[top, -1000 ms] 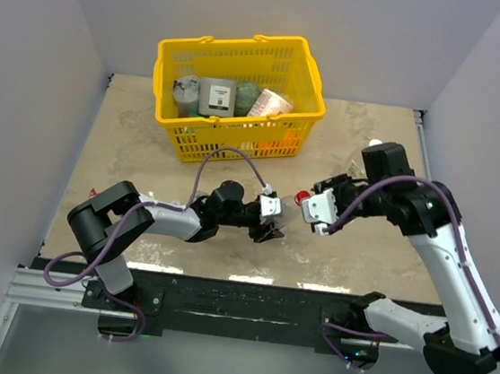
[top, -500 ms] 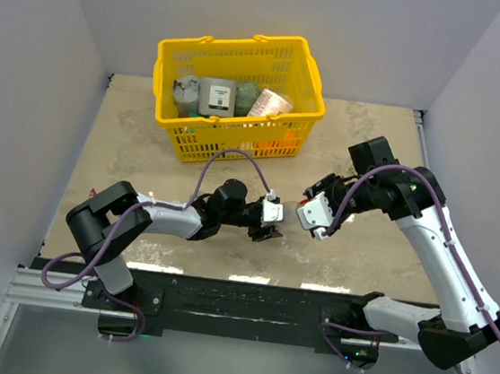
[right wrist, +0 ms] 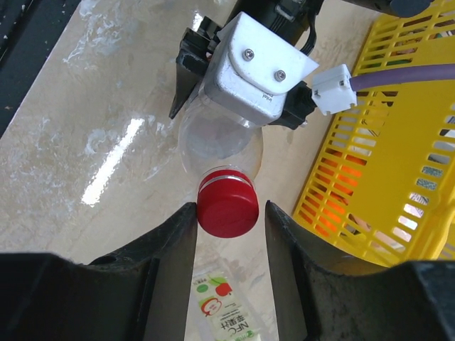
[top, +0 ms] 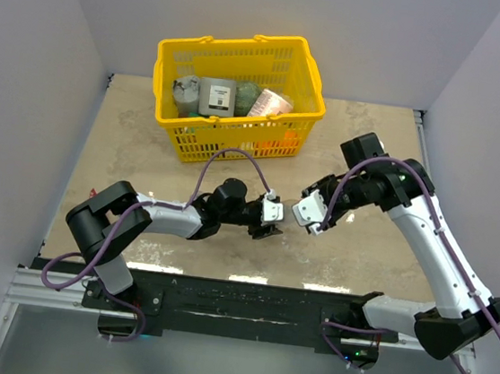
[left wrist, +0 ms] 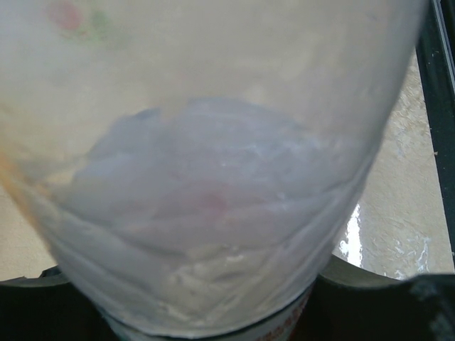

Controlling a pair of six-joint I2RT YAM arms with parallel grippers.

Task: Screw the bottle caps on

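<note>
A clear bottle [right wrist: 220, 138] is held tilted over the table, neck toward the right arm. My left gripper [top: 268, 225] is shut on its body, which fills the left wrist view [left wrist: 213, 177]. A red cap [right wrist: 227, 204] sits on the bottle's neck. My right gripper [right wrist: 231, 207] stands open closely around this cap. Its left finger [right wrist: 170, 249] touches the cap's side, and a thin gap shows at the right finger [right wrist: 288, 249]. In the top view the right gripper [top: 306, 213] faces the left one. Another bottle with an apple-printed label [right wrist: 227, 320] lies on the table below.
A yellow basket [top: 179, 57] full of goods stands at the back centre, and its wall [right wrist: 398, 142] is close behind and a little to the left of my right gripper. The black rail of the arm bases [top: 237, 298] runs along the near edge.
My right arm has swung left toward the left gripper's bottle, and its jaws have narrowed around the red cap. The left arm has hardly moved.
</note>
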